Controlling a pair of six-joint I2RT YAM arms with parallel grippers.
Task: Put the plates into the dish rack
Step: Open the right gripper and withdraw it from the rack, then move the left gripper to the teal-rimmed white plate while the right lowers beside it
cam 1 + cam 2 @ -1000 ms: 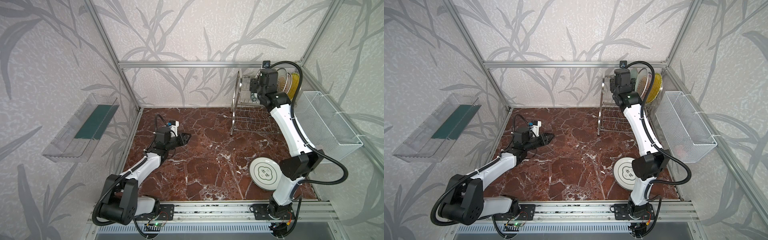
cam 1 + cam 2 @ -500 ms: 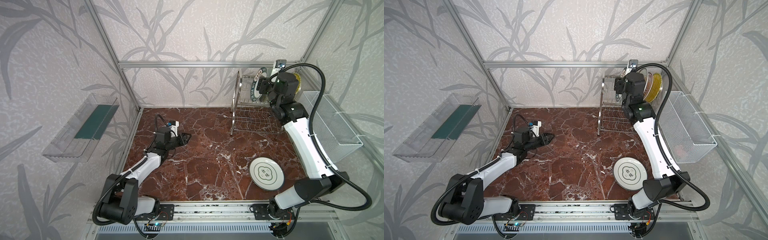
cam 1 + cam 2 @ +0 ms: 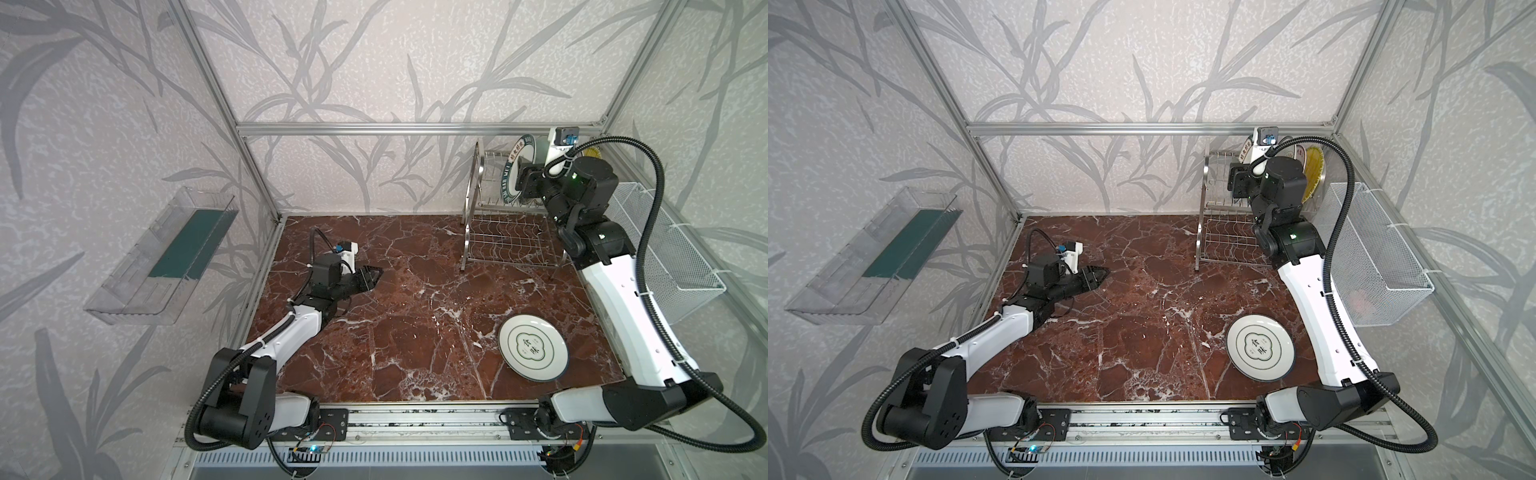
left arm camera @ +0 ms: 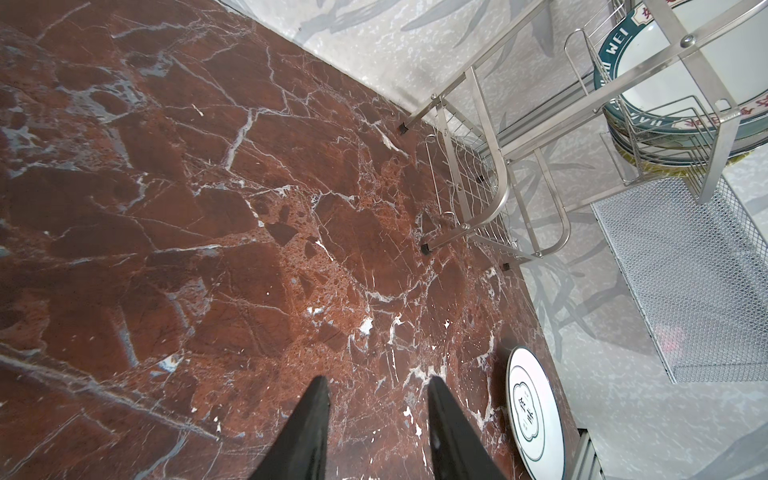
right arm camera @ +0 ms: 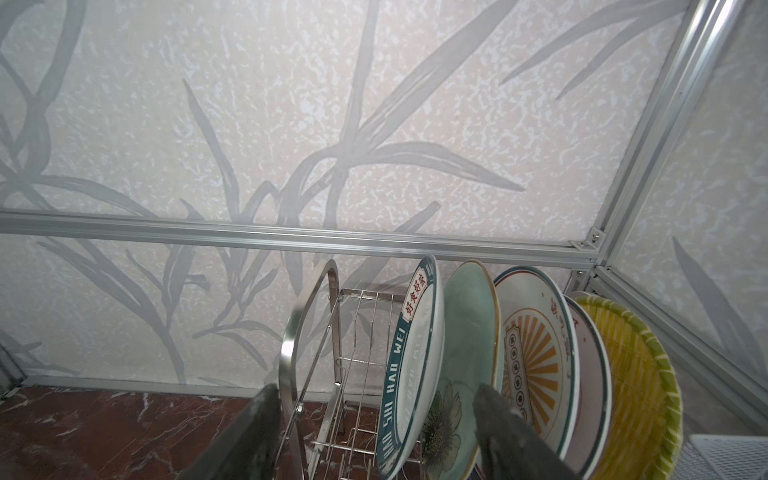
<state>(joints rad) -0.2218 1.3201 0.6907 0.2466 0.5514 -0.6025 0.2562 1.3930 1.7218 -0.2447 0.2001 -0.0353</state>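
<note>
Dark fingers of your right hand [image 5: 376,390] stand apart, holding nothing, just before the dish rack [image 5: 287,365], whose top tier carries five upright plates [image 5: 411,357]. Your left hand [image 4: 377,382] gapes over the worktop [image 4: 208,249]; the sixth plate [image 3: 533,347] lies flat there.

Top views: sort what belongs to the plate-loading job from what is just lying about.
Job: white round plate with green cloud emblem; shiny steel wire dish rack holding five plates.
Lying about: white wire-mesh basket; clear plastic tray.
</note>
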